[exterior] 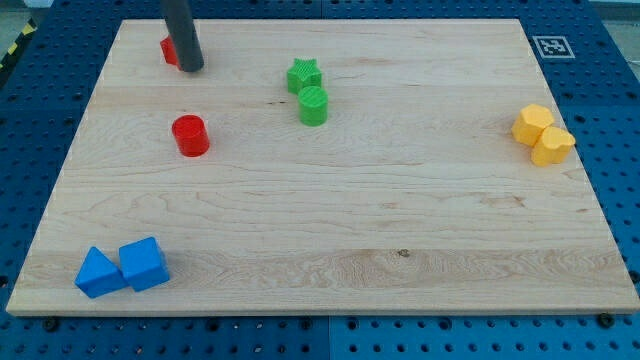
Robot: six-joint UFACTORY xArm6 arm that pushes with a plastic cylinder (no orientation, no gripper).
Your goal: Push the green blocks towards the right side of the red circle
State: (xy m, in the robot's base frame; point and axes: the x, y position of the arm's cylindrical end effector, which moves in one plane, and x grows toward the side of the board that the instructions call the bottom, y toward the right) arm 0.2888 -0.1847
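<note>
My tip (192, 68) rests on the board (400, 230) at the view's top left, touching or just beside a partly hidden red block (169, 50) at its ten o'clock; as a bare rod it clamps nothing. The red circle (190, 135) lies at the tip's six o'clock, apart from it. At the circle's two o'clock sit the green star (304, 75) and green cylinder (313, 105), touching each other, well apart from the tip.
</note>
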